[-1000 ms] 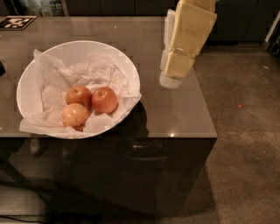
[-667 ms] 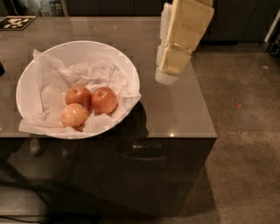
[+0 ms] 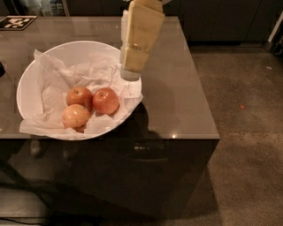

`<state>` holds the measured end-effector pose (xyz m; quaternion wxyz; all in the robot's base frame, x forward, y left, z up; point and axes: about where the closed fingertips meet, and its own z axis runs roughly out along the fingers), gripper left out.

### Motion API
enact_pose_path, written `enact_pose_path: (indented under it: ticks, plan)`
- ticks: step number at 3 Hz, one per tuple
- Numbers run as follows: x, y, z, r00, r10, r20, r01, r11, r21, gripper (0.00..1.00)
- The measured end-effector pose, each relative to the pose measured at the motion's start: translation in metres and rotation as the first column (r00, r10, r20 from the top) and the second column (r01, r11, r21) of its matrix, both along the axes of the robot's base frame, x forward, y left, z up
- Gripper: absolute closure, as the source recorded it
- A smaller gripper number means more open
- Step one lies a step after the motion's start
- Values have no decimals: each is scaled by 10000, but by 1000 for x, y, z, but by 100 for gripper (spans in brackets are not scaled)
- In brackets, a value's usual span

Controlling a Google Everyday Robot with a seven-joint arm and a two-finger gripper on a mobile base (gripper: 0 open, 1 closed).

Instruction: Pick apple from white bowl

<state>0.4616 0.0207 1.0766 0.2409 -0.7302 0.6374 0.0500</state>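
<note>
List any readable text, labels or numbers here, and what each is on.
No readable words or numbers.
Black-and-white marker tag on the table's far left corner: pattern only, no legible characters.
Shelf items behind the table: too blurred to read.
Gripper, above the white bowl's right rim: no markings visible.

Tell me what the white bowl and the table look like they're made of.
White bowl: likely glazed ceramic or plastic, smooth and glossy, lined with crumpled paper. Table: dark polished stone or laminate, judging by its reflections. The gripper hangs over the bowl's rim.
</note>
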Motion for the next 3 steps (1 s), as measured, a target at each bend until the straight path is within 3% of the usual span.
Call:
enact_pose_path:
  ticks: [1,2,3]
  plan:
    - [16,30,-12,9979,433,-477,-417,9986,339,0]
    - [19,34,-10,9984,444,-353,-427,9980,473,0]
    - [28,45,-34,9947,630,-818,-585,9967,556,0]
